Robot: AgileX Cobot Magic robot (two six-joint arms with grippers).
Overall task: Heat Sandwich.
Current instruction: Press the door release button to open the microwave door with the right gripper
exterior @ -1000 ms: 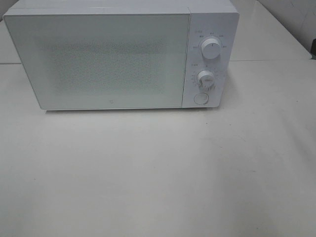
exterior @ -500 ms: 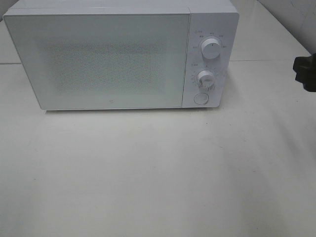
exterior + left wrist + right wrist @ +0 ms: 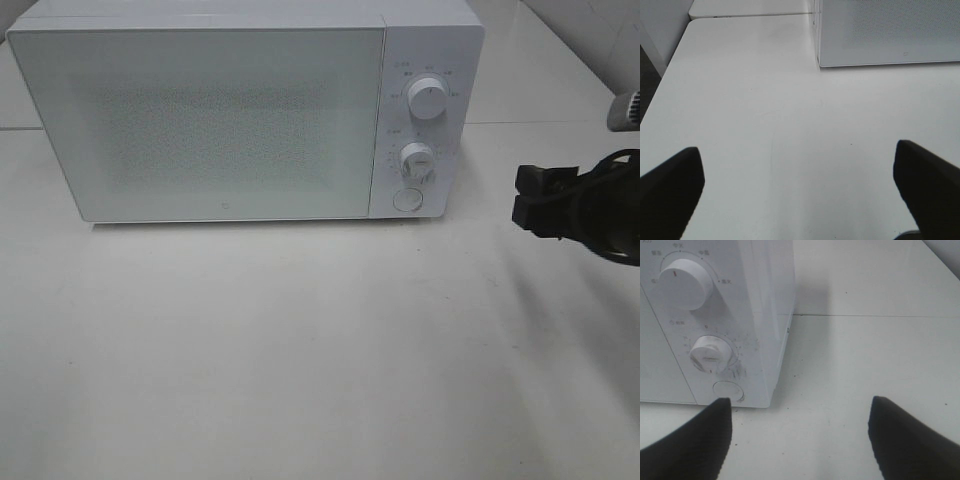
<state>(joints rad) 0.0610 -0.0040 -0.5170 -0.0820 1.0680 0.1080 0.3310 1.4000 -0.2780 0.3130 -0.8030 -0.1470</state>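
While the door (image 3: pixel 200 125) of the microwave (image 3: pixel 430 30) is shut and the sandwich shows in none of my views, I cannot tell whether it sits behind the frosted panel or somewhere off camera. My first worry is therefore running heat on an empty cavity, or opening up for food I cannot locate. My right end effector (image 3: pixel 522 196) hangs empty with its jaws apart, just off the control side, about level with the button (image 3: pixel 407 199) and the lower dial (image 3: pixel 418 160). Those two sit close together, so wide jaws going for the button could brush the dial and shift the timer. A hard push might also slide the microwave on the smooth bench (image 3: pixel 300 350). My left end effector (image 3: pixel 797 149), empty with its jaws wide apart, hovers over bare bench near the door's corner farthest from the controls. If the door swings out that way, it may strike the arm.
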